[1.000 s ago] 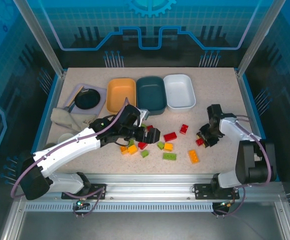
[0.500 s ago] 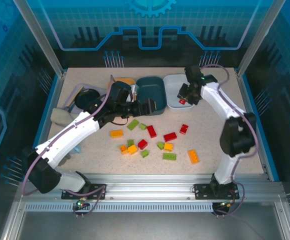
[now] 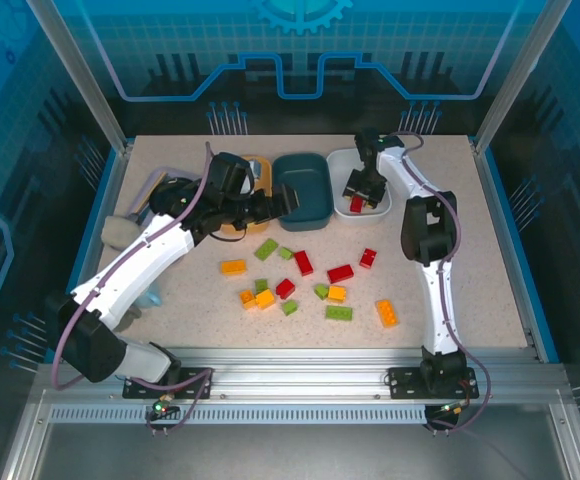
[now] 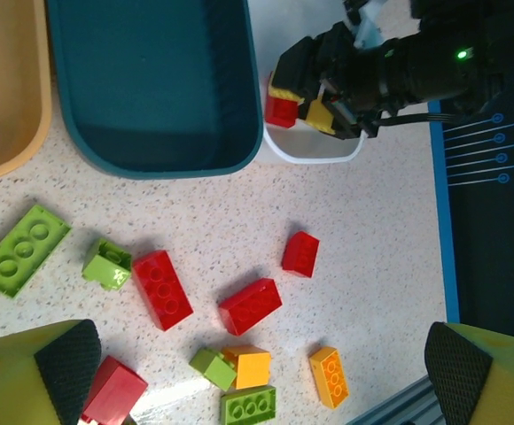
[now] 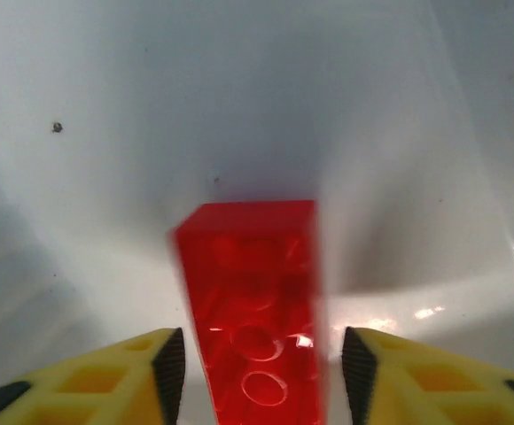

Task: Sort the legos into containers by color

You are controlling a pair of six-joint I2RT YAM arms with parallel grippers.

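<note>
1. Release is the weak point. The right gripper (image 5: 261,372) hangs inside the white tub (image 3: 378,160), its jaws parted a little wider than the red brick (image 5: 253,292) between them. A sliver of white shows on one side, so the brick looks let go, not clamped. Its other side seems to touch a pad. If it clings there, pulling the gripper up could drag it back out.
2. In the left wrist view that brick sits close to the tub wall nearest the teal tub (image 4: 151,80). A tumble from there could send it over the rim, into the wrong colour or onto the table (image 3: 450,290).
3. The left gripper (image 4: 259,367) is spread wide and holds nothing, hovering by the teal tub and near the right arm. If both cross that narrow gap together, they could clip each other.
4. Most legos lie loose on the table. A small green brick (image 4: 213,367) touches an orange brick (image 4: 252,367), so a wide grab there could lift two colours at once.
</note>
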